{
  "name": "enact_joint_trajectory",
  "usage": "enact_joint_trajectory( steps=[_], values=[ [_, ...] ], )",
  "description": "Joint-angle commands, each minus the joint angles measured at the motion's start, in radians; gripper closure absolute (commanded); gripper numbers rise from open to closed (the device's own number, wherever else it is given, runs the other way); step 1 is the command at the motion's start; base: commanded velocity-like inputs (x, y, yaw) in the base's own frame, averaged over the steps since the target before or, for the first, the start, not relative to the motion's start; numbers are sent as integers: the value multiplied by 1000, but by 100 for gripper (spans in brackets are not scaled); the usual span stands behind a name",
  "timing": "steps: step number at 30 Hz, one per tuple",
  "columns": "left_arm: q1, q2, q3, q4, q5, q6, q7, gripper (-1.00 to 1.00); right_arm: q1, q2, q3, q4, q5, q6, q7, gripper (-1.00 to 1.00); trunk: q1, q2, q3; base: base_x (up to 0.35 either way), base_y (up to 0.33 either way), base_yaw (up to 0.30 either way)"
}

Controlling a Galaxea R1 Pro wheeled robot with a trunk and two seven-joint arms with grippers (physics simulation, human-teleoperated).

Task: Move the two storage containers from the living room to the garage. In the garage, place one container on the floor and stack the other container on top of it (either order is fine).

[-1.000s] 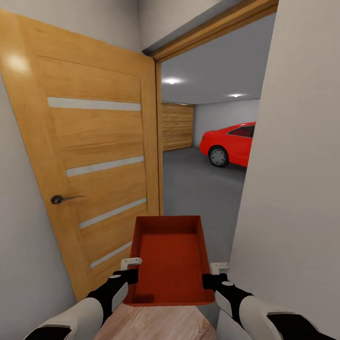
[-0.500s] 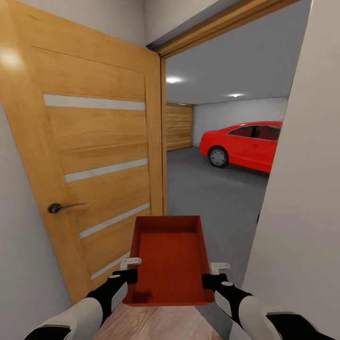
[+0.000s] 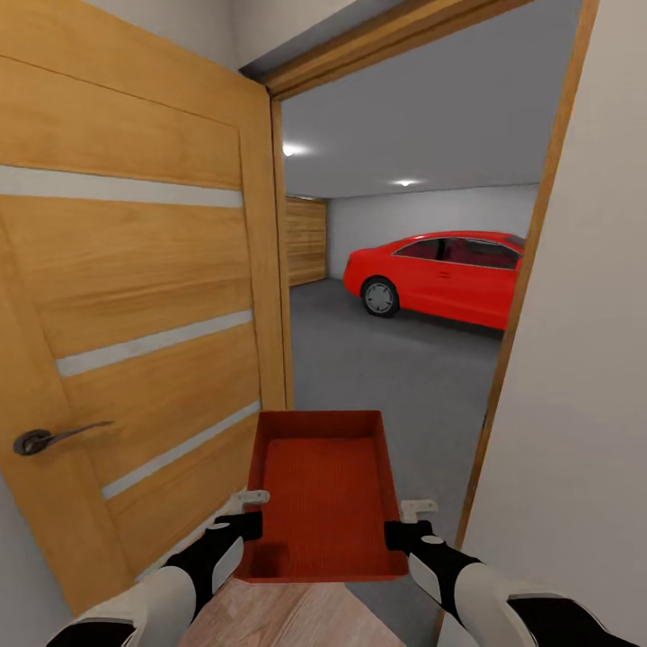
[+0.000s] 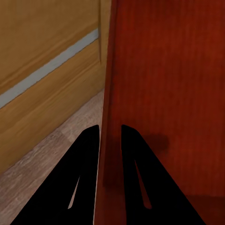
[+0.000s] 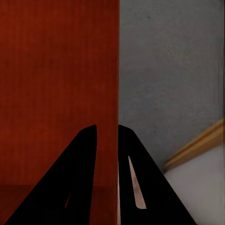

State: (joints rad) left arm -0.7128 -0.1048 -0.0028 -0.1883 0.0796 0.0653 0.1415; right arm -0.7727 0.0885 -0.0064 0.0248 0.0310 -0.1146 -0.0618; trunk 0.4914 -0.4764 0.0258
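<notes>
I'm holding 1 bin (image 3: 325,492) level at the garage (image 3: 404,359) doorway, left gripper (image 3: 244,512) and right gripper (image 3: 404,521) each pinched closed on a side wall, beside the door (image 3: 135,341).

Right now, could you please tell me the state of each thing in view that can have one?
Orange-red rectangular plastic bin: upright, lidless, empty, held off the ground between both arms.
Left tool: shut on the bin's side wall.
Right tool: shut on the bin's opposite wall.
Wooden door with pale stripes: swung open.
Red car: parked on the grey garage floor, doors shut.
Ceiling lights: on.
</notes>
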Motion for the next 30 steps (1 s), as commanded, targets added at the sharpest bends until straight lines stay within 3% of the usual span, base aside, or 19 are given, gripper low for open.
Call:
enact_joint_trajectory(
  steps=[1, 30],
  values=[
    [0, 33, 47, -13, -11, 7, 16, 100, 0, -3, -6, 4, -10, -5, -7, 100, 1, -1, 0, 246, 216, -285],
    [0, 33, 47, -13, -12, 7, 16, 100, 0, -3, -6, 4, -10, -5, -6, 100, 1, -1, 0, 247, 216, -285]
  ],
)
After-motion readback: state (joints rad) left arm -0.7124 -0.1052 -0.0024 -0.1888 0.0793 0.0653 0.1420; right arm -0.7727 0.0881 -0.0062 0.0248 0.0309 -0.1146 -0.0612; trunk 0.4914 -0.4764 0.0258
